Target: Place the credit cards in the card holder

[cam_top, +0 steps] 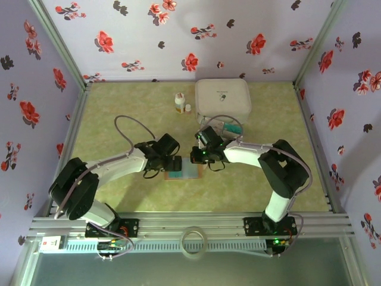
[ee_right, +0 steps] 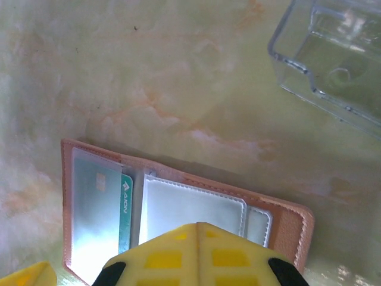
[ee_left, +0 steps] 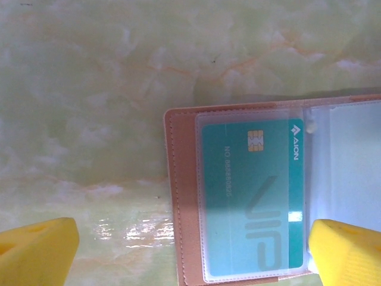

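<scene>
The brown card holder lies open on the table, between the two grippers in the top view. A teal credit card sits inside the clear sleeve on its left half, also visible from the right wrist. My left gripper is open, its yellow fingers astride the holder's left half. My right gripper is shut with nothing between its fingers, low over the clear sleeve of the holder's right half. Whether it touches the sleeve I cannot tell.
A clear plastic tray stands just beyond the holder, in front of a large white box; something teal shows in the tray. Two small white bottles stand left of the box. Floral walls close off three sides.
</scene>
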Controlling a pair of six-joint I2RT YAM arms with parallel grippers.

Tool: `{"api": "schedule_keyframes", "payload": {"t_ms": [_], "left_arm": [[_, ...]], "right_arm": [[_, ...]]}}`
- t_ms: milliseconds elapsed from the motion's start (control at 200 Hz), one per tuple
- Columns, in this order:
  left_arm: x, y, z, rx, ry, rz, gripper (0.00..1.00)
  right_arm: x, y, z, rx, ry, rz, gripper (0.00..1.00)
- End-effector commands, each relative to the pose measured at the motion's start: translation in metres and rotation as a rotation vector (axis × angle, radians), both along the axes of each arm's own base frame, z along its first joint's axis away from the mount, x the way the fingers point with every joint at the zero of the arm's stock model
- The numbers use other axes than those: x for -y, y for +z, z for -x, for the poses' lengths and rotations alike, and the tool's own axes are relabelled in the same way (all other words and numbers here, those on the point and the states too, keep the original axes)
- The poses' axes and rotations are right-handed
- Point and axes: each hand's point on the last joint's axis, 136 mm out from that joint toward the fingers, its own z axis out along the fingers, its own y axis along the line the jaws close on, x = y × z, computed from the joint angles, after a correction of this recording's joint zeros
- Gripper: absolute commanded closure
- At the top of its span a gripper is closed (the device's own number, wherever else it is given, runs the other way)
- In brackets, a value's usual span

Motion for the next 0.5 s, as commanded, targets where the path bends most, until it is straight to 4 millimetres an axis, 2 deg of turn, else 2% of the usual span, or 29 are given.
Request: {"api": "schedule_keyframes", "payload": {"t_ms": [0,170,495], "left_arm": [[0.011,0.004,-0.004,0.014,0.007,0.021,0.0],[0.014,0.003,-0.002,0.019,-0.001,0.027,0.0],[0.019,-0.001,0.001,0.025,-0.023,0.032,0.0]], "right_arm": [[-0.002,-0.006,0.0,-0.021,-0.011,-0.019,0.99],[0.0,-0.014,0.003,-0.036,-0.022,-0.019,0.99],[-0.012,-0.016,0.007,-0.048,-0.017,-0.051,1.0]]}}
